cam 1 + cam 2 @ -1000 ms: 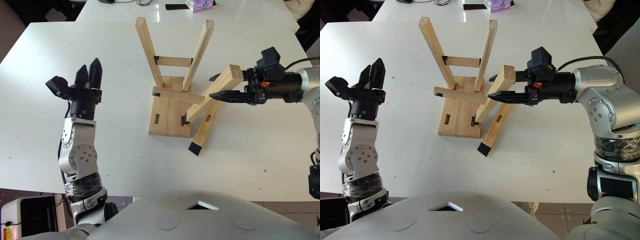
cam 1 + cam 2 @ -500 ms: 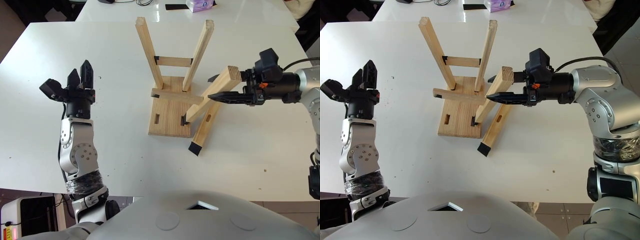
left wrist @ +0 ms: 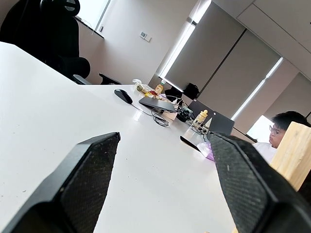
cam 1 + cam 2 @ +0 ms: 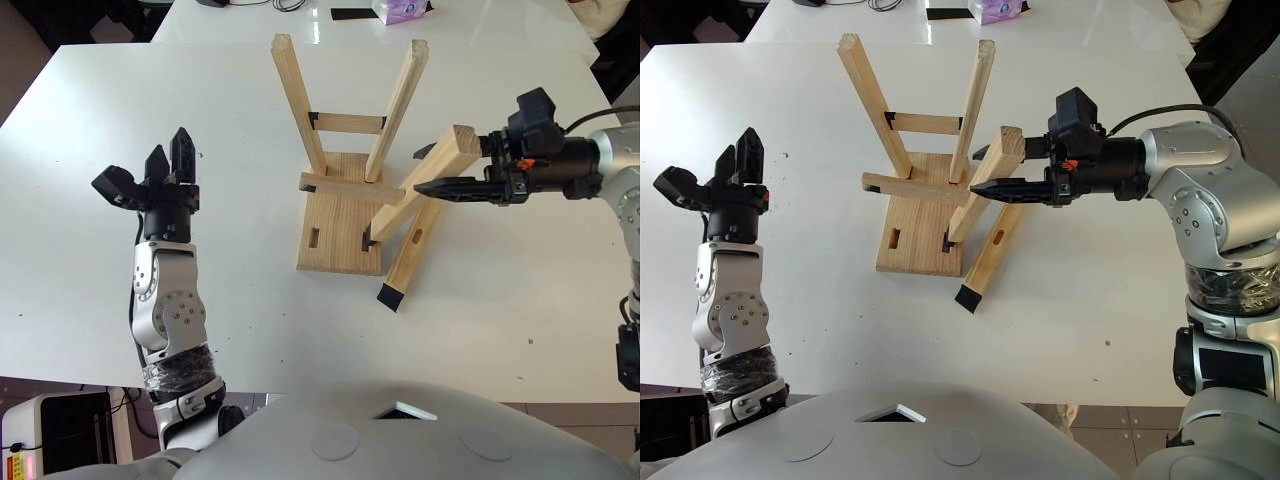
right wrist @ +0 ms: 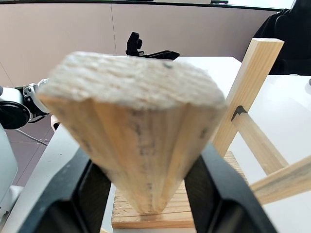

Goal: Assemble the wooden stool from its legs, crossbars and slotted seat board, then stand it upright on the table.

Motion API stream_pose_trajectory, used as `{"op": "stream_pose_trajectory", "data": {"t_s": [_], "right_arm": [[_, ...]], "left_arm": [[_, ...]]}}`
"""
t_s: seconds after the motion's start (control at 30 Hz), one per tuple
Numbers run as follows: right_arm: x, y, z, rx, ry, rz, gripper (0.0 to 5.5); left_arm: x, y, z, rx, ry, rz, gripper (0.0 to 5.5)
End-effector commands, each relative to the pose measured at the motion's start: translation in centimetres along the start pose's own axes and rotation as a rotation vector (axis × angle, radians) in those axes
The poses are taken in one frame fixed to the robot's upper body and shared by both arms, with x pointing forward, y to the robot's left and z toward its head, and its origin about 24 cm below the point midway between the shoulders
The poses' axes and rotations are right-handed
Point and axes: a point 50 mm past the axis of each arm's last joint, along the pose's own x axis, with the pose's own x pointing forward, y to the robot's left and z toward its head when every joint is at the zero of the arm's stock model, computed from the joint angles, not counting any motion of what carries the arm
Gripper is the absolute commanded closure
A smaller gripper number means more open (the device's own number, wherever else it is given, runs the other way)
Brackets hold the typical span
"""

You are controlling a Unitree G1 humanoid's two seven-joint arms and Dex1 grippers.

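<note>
The slotted seat board (image 4: 338, 240) lies flat mid-table with two legs (image 4: 296, 100) (image 4: 398, 92) standing up from its far end, joined by a crossbar (image 4: 348, 123). My right gripper (image 4: 437, 170) is shut on the top of a third leg (image 4: 448, 155), which leans over the board's right edge; in the right wrist view its end grain (image 5: 141, 126) sits between the pads. A crossbar (image 4: 352, 190) runs left from that leg. A fourth leg (image 4: 408, 255) lies on the table beside the board. My left gripper (image 4: 170, 162) is raised and open left of the stool, its fingers (image 3: 87, 179) apart with nothing between them.
The white table (image 4: 120, 260) has bare room to the left and along the front. A second table behind carries a tissue box (image 4: 400, 10) and a black object (image 4: 350, 14). The table's right edge lies just beyond my right arm.
My right gripper has shifted the held leg and its crossbar slightly left and up. My left arm has drifted left, then back right, ending lower than a second ago.
</note>
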Motion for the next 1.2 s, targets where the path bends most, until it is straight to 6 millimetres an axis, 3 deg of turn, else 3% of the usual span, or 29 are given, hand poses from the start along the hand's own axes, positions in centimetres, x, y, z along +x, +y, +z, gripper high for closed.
{"op": "stream_pose_trajectory", "data": {"t_s": [0.03,0.5,0.93,1.2], "right_arm": [[-0.3,0.0,0.4,-0.004,0.0,0.001,3.48],[0.4,0.5,-0.3,0.023,-0.015,0.01,3.48],[0.2,-0.4,-0.8,0.009,0.014,-0.037,3.48],[1.9,1.0,-1.6,-0.008,0.059,0.0,3.48]], "left_arm": [[-0.2,0.1,-0.2,0.0,0.002,0.013,2.11],[-0.3,0.1,-0.7,-0.004,0.017,0.02,2.11],[-0.5,-0.3,-1.3,0.001,0.029,0.008,2.11],[-0.4,-0.4,-1.5,0.001,0.036,0.007,2.11]]}}
